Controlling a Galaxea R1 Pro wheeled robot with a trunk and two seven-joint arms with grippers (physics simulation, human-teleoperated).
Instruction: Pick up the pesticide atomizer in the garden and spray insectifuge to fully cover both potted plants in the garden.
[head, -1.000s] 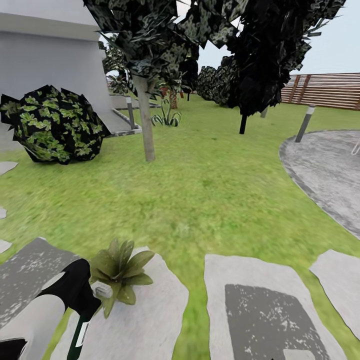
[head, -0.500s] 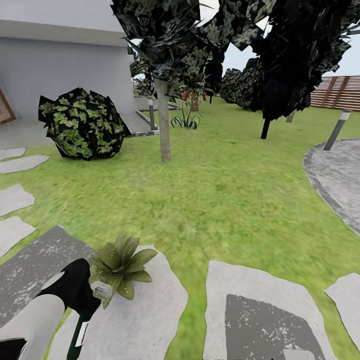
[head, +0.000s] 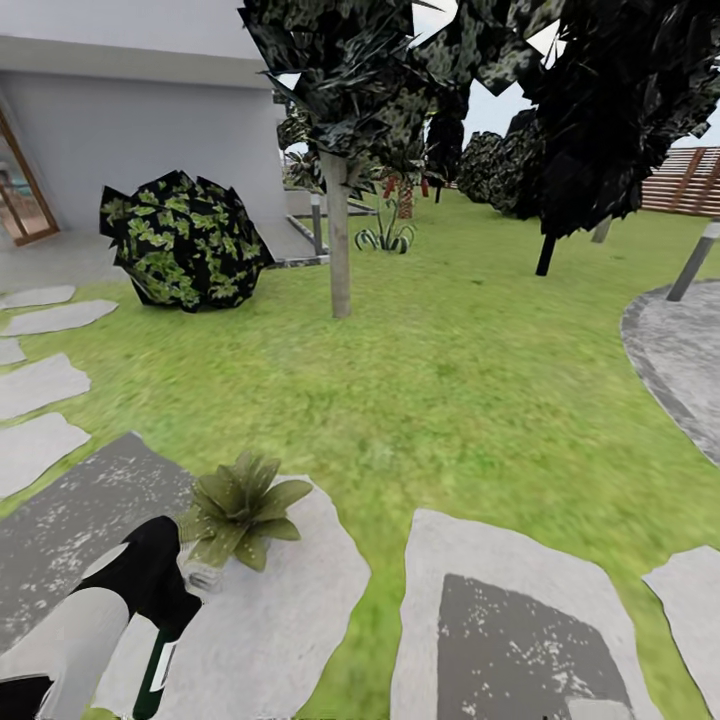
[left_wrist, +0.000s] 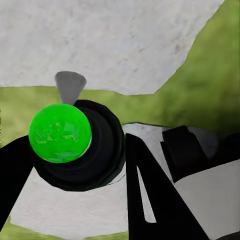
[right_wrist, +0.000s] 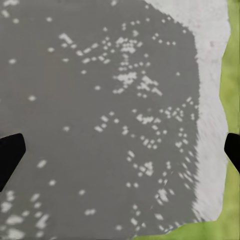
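L end effector (left_wrist: 80, 150) is clamped on the pesticide atomizer (left_wrist: 75, 145), green cap facing the wrist cam, black fingers either side of its dark body. In head view the L arm sits low at near left w/ the atomizer (head: 155, 665) pointing down. R end effector (right_wrist: 120, 150) is spread wide apart, nothing between the tips, over a grey paver (right_wrist: 100, 100).

Nearest potted plant (head: 235, 505) sits on a paver (head: 290, 600) just beyond the L arm. Vs 1 s ago the whole view has swung left: bush (head: 185, 250) and tree trunk (head: 338, 240) slid right, a doorway now shows at far left. Camera move, not the things. Plant stays within reach, so spraying looks next. Second plant not identified.
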